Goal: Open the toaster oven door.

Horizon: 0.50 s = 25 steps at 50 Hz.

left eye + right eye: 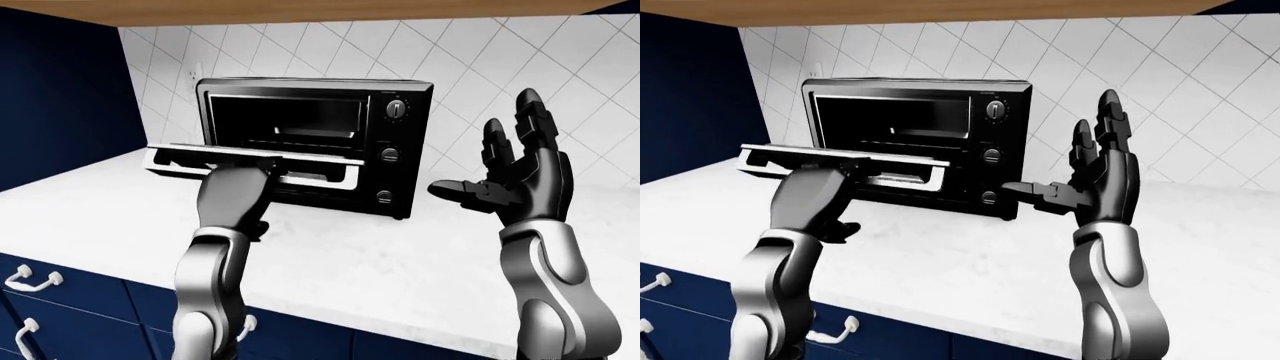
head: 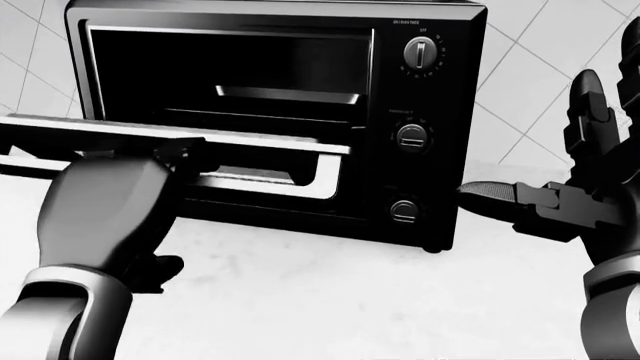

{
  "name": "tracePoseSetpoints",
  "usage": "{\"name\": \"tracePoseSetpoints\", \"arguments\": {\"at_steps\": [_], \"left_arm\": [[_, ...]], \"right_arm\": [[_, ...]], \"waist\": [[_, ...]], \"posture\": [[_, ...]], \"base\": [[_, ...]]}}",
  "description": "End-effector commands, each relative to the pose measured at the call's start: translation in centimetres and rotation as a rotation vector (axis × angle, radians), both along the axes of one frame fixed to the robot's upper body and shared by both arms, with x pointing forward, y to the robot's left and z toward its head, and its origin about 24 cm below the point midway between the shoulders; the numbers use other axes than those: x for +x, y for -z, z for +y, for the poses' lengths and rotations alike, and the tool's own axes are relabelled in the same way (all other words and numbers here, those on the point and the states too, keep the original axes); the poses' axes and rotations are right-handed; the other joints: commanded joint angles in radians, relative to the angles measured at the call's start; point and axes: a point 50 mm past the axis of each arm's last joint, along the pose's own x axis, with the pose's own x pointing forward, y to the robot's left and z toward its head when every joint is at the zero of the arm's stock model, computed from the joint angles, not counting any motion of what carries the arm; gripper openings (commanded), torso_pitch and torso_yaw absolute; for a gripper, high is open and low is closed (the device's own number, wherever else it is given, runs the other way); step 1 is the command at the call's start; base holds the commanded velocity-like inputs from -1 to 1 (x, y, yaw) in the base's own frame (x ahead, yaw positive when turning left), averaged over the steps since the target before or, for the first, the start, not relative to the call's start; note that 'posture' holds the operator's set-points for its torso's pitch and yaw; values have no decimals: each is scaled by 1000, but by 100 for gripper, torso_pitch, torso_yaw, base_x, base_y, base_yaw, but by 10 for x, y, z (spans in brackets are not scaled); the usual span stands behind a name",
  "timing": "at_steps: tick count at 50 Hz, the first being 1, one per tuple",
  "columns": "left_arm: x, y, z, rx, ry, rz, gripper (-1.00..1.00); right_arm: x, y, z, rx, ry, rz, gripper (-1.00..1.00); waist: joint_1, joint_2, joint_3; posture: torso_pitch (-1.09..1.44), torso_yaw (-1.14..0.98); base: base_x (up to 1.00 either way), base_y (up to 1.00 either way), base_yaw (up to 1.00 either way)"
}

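I have the toaster oven door swung down about halfway, my left hand clamped on its handle edge. My right hand hangs spread, beside the toaster oven on the white counter, tiled wall beyond.

Black oven on a white marbled counter; white diamond tiles behind; navy cabinets; silver arms, black fingers.
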Motion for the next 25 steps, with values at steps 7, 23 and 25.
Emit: {"name": "tracePoseSetpoints", "arguments": {"at_steps": [7, 23, 25], "left_arm": [[-28, 0, -19, -3, 89, 80, 55], [-63, 16, -11, 54, 92, 247, 69], [-66, 16, -9, 61, 85, 257, 72]], "right_arm": [[-2, -12, 2, -10, -7, -70, 100], [-2, -12, 3, -8, -5, -71, 100], [-2, -12, 3, -7, -4, -71, 100]], "waist": [[5, -2, 14], [11, -5, 16], [12, -4, 15]], "posture": [[-60, 0], [-60, 0], [-60, 0]], "base": [[0, 0, 0], [0, 0, 0], [0, 0, 0]]}}
